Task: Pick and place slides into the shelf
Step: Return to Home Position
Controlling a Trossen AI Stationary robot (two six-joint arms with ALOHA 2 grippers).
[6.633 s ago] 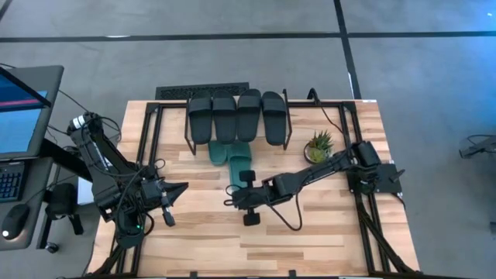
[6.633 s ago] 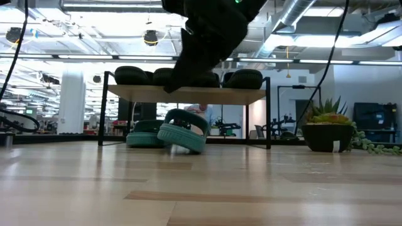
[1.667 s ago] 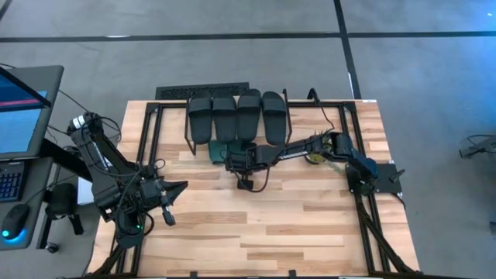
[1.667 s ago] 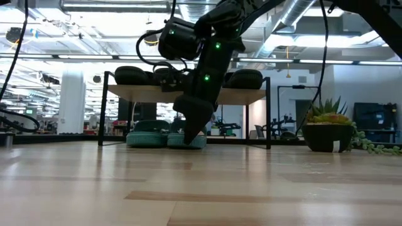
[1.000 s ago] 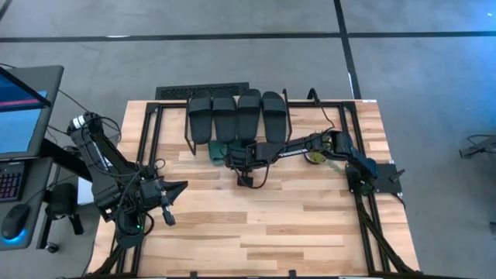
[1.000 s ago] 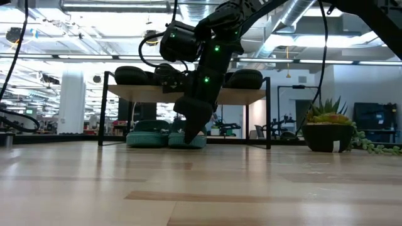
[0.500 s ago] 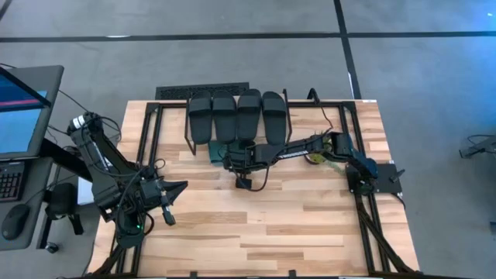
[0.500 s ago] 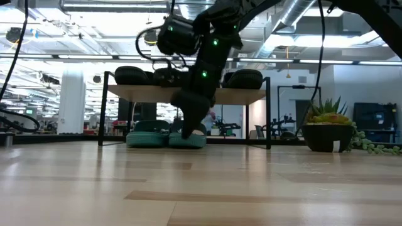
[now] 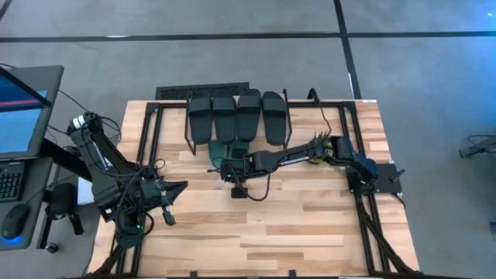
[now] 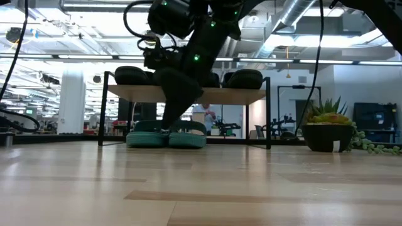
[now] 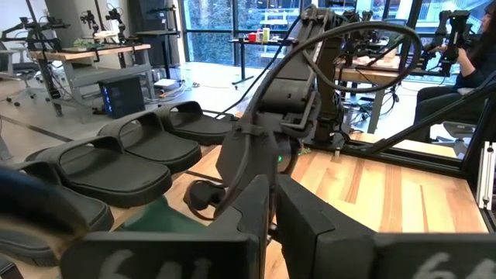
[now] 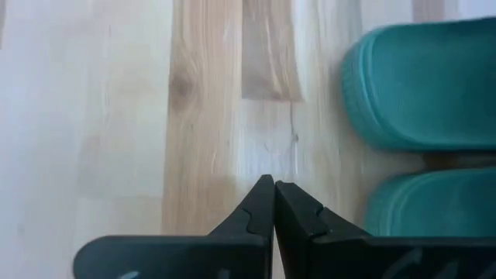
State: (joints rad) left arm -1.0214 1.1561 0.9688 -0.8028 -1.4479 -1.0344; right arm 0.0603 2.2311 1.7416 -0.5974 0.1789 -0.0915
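Four black slides lie side by side on the shelf's top board. Two teal slides rest sole-down on the table under the shelf, also seen as teal slides from above. My right gripper is shut and slants down over bare table just in front of the teal slides, touching nothing. In the low view my right gripper hangs before the gap between them. My left gripper is shut and waits at the table's left.
A potted plant stands right of the shelf, under my right arm. Black frame rails run along the table's left and right sides. The near half of the table is bare wood. A person sits in the room beyond.
My right gripper, shut throughout, has moved toward the shelf and slightly left, sinking a little. The left teal slide stays where it was under the shelf; the right one, tipped up before, now lies flat beside it.
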